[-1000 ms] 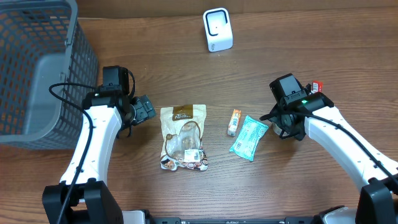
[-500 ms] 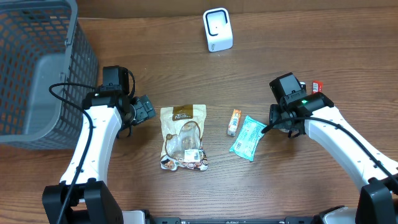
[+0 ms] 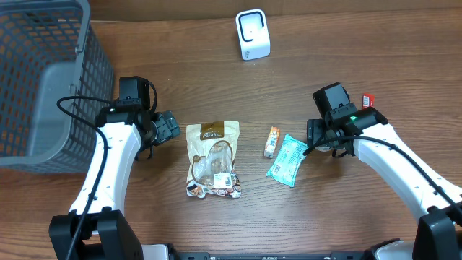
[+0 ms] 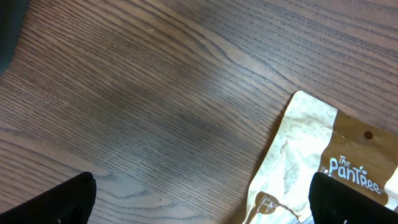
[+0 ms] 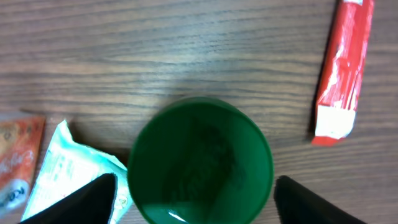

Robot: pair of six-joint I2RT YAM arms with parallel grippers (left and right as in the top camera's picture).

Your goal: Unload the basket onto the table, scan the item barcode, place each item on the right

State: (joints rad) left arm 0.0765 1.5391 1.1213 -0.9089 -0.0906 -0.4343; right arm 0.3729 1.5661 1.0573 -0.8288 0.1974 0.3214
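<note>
From above, I saw the white scanner (image 3: pixel 253 34) standing at the far edge of the table (image 3: pixel 216 79), with a grey mesh basket (image 3: pixel 43 79) off to the left. A beige pouch (image 3: pixel 211 157) lay flat mid-table, its label too small to read from up there. To its right lay a small orange packet (image 3: pixel 271 141) and, just beside that, a teal packet (image 3: pixel 289 159). A red sachet (image 3: pixel 369 100) sat further right. The left gripper (image 3: pixel 167 127) hung just beside the pouch's top corner. The right gripper (image 3: pixel 317 139) hovered just right of the teal packet, well apart from the scanner.

On the left wrist view, the fingers (image 4: pixel 56 202) showed as dark tips in the two bottom corners, spread wide and grasping nothing. Between them lay only wood and the pouch's corner. I could read "The Pantree" in white on its brown band (the rest ran out of frame).

On the right wrist view, a green-lidded tub (image 5: pixel 200 160) stood upright on the wood, seen from above. The fingers (image 5: pixel 93 196) were spread to either side of it, released rather than clamped. One showed a sliver of the teal packet before the rim. The other sat so near that I couldn't tell whether it touched. The red sachet lay apart at upper right, its print blurred. The teal packet lay just beside the tub, the orange one beyond it, and neither's lettering was legible.
</note>
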